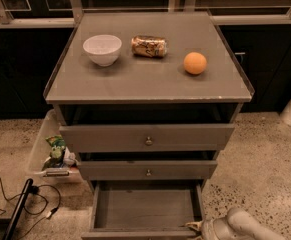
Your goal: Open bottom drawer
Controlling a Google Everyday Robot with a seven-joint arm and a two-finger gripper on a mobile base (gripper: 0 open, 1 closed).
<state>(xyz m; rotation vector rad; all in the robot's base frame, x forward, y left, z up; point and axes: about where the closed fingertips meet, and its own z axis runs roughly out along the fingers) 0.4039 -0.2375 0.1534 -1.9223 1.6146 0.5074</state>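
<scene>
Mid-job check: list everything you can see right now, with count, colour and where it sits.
Cabinet: one, grey, centre of view.
Bowl: one, white, cabinet top, left.
Can: one, brown-gold, on its side, cabinet top, middle.
Orange: one, orange, cabinet top, right.
Top drawer: one, grey, brass knob, just under the top.
Middle drawer: one, grey, brass knob.
Bottom drawer: one, grey, pulled open.
Bin: one, pale, floor left of cabinet, holding packets.
Cables: black, floor, lower left.
Gripper: one, off-white, at the bottom drawer's front right corner.
</scene>
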